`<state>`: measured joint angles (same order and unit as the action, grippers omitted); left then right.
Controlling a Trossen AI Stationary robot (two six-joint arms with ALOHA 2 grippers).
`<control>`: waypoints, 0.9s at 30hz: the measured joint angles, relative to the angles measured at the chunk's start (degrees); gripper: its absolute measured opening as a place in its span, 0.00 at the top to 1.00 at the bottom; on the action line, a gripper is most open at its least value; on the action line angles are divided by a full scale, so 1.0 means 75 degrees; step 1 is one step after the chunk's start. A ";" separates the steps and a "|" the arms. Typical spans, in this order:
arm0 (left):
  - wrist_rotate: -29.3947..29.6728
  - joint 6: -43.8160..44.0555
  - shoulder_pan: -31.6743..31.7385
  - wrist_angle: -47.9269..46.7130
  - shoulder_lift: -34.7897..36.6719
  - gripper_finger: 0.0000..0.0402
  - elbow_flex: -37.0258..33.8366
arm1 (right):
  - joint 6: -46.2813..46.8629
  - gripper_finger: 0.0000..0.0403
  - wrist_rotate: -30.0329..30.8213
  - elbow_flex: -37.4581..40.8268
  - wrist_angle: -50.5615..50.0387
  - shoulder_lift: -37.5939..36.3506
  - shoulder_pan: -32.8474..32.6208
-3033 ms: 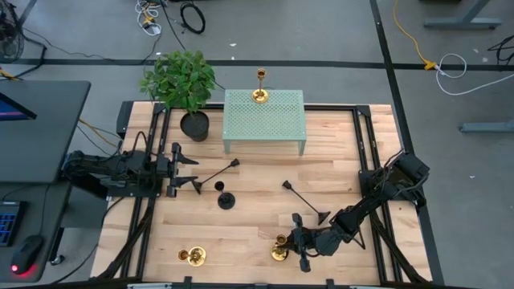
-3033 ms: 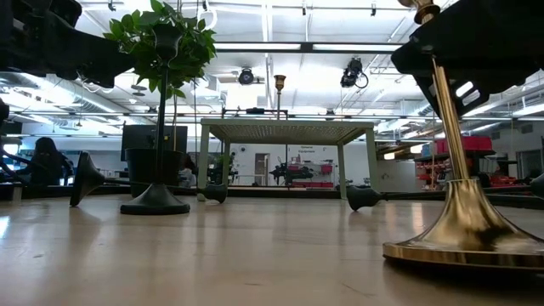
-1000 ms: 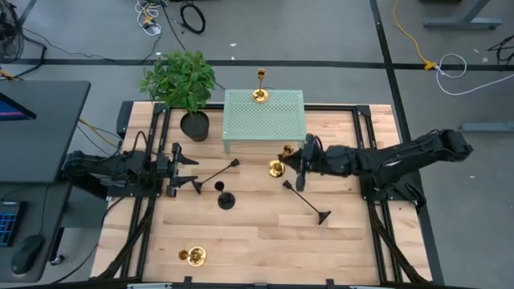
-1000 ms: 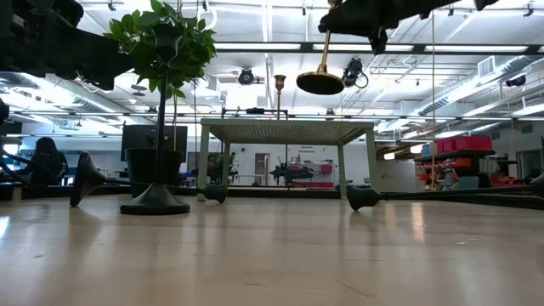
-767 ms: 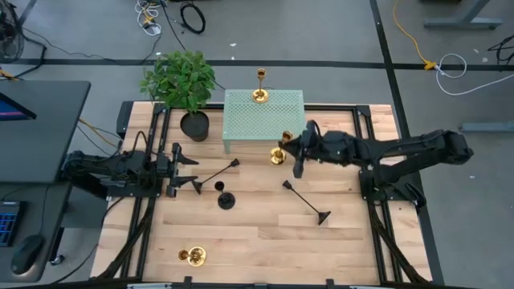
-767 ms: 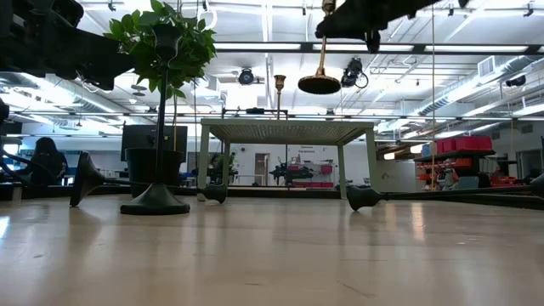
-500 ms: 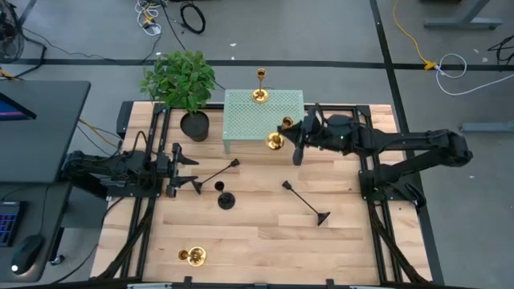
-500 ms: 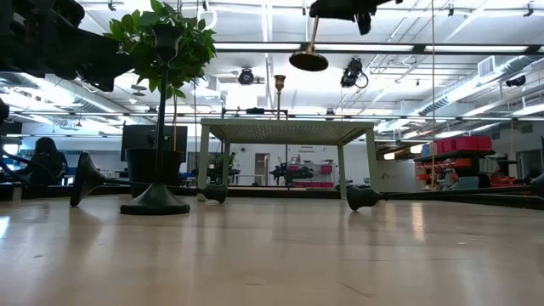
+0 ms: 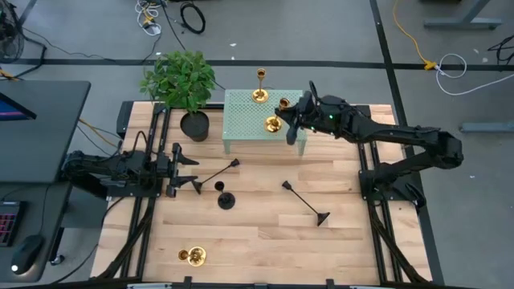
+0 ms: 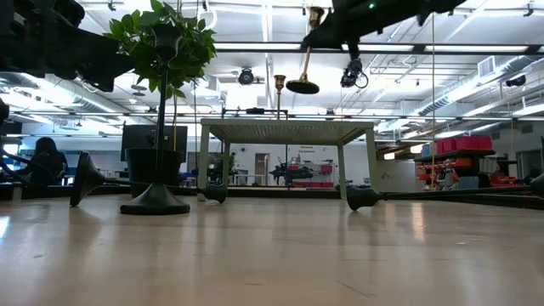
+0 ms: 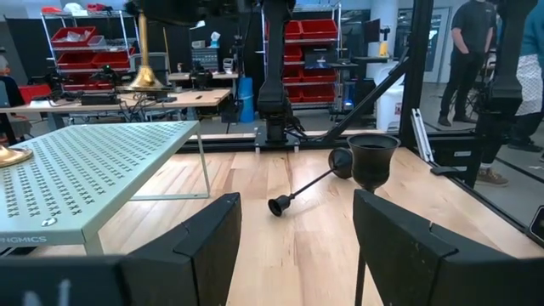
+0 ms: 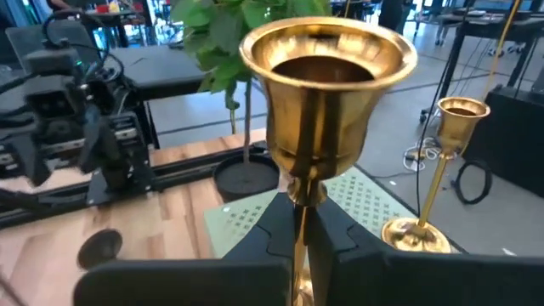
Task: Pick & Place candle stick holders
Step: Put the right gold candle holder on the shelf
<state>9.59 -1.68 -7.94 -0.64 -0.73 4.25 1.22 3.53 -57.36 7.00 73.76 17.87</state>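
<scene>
My right gripper (image 9: 292, 120) is shut on a gold candle stick holder (image 9: 275, 116) above the green perforated stand (image 9: 249, 128); it also shows in the low view (image 10: 303, 55). A second gold holder (image 9: 259, 94) stands by its base on the stand's far edge. A third (image 9: 193, 256) sits near the table's front left. Two black holders lie on their sides (image 9: 217, 173) (image 9: 306, 201). One black holder stands (image 9: 226, 200). My left gripper (image 9: 189, 172) is open and empty at the table's left. My right gripper pinches the gold holder's thin stem (image 12: 299, 219) just below its cup (image 12: 327, 59), between the two fingers (image 12: 340, 234). The fingers come roughly level from the table's right, across the stem. The holder is lifted clear, tilted, its base (image 10: 303, 87) hanging above the stand.
A black pot with a green plant (image 9: 193, 124) stands left of the stand at the far left. Bare wood lies between the lying black holders and toward the front right (image 9: 361, 241). Black rails run along both table sides.
My right gripper has carried the gold holder toward the table's far edge, from near the table's front to over the stand's top. The holder has been lifted clear and has tipped from near upright to slanting. My left gripper has kept still.
</scene>
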 joint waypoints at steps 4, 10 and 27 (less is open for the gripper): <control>0.0090 0.0003 0.0000 -0.0001 0.0000 0.44 0.0001 | 0.0010 1.00 -0.0381 -0.0292 0.0199 0.0497 0.0280; 0.0102 0.0004 0.0000 -0.0001 0.0000 0.44 0.0001 | -0.0154 1.00 -0.0811 -0.1244 0.0169 0.1441 0.0466; 0.0099 0.0004 -0.0001 -0.0007 0.0000 0.44 0.0000 | -0.0438 1.00 -0.1294 -0.3514 -0.0498 0.3421 0.0889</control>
<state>10.33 -1.65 -7.95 -0.69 -0.73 4.25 -2.07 -6.18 -83.72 3.26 99.42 24.54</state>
